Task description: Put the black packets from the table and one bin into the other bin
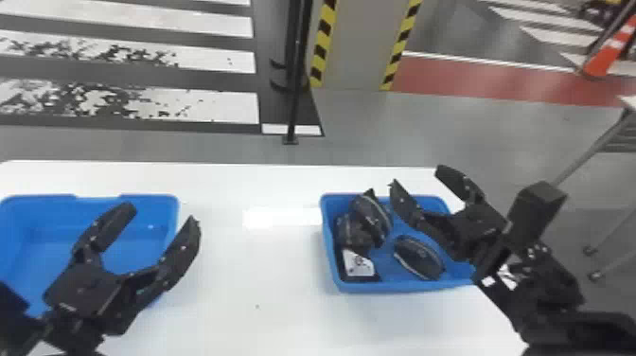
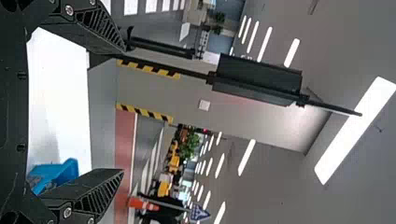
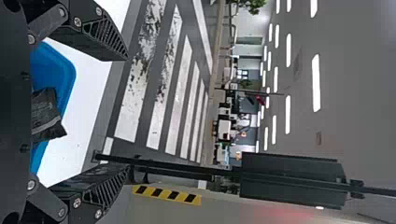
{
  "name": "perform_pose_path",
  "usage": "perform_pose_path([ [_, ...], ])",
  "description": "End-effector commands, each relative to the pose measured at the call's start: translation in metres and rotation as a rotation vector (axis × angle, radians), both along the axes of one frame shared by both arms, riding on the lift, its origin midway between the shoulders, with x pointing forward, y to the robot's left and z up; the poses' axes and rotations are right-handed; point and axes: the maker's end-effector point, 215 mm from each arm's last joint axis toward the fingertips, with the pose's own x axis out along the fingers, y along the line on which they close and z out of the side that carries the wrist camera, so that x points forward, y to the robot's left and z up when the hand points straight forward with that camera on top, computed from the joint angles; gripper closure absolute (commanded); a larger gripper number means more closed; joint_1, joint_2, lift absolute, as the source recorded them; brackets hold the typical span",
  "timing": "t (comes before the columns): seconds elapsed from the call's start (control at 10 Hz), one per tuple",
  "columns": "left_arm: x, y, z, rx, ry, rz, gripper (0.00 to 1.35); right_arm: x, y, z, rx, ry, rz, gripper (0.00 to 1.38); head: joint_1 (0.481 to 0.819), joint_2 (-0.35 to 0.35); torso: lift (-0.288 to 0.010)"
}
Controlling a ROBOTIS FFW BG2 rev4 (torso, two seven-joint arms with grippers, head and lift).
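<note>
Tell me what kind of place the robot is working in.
Probably a factory or warehouse floor: there's a pillar edged with yellow-and-black hazard stripes, white crosswalk stripes painted on the floor, and an orange traffic cone.

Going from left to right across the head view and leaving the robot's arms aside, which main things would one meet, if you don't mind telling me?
Left blue bin → slim black pole → right blue bin with black packets inside → orange traffic cone.
</note>
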Motion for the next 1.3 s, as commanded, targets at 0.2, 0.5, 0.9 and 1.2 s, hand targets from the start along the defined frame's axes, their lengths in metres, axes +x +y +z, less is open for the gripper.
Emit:
perform_pose_path([
  [0.2, -0.026, 0.072, -0.006, 0.012, -0.027, 0.276, 0.13, -0.057, 0.020, 0.022, 0.042, -0.064, -0.021, 0.19, 0.695, -0.117, -0.110],
  [0.5, -0.043, 0.099, -0.007, -0.011, -0.002, 0.397, 0.13, -0.086, 0.003, 0.001, 0.037, -0.001, -0.092, 0.19, 0.695, -0.058, -0.110],
  [0.9, -0.044, 0.099, -0.005, -0.021, 0.001, 0.397, 0.13, -0.087, -0.001, 0.004, 0.022, -0.006, -0.105, 0.19, 0.695, -0.067, -0.110],
  [1.2, -0.043, 0.094, -0.005, -0.022, 0.001, 0.385, 0.13, -0.086, -0.002, 0.005, 0.016, -0.008, -0.106, 0.19, 0.695, -0.074, -0.110],
])
